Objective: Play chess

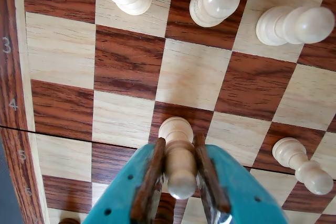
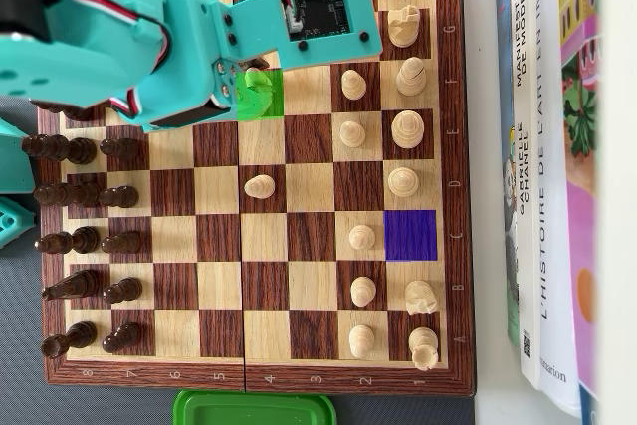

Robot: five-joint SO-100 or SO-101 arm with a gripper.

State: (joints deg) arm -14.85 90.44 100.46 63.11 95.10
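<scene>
The chessboard (image 2: 299, 345) is seen whole from straight above in the overhead view, from some height. In the wrist view it is seen close, looking steeply down past the gripper (image 1: 180, 177). A few squares near the gripper are shared.

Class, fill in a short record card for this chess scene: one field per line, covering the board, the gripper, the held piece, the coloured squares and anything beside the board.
Board: wooden chessboard, light and dark squares
Gripper: teal gripper, shut on a piece
Held piece: white piece, over the green square
Other marked square: purple square, empty
Dark pieces: dark pieces along the overhead view's left side
Beside board: books on the right, green lid below
</scene>
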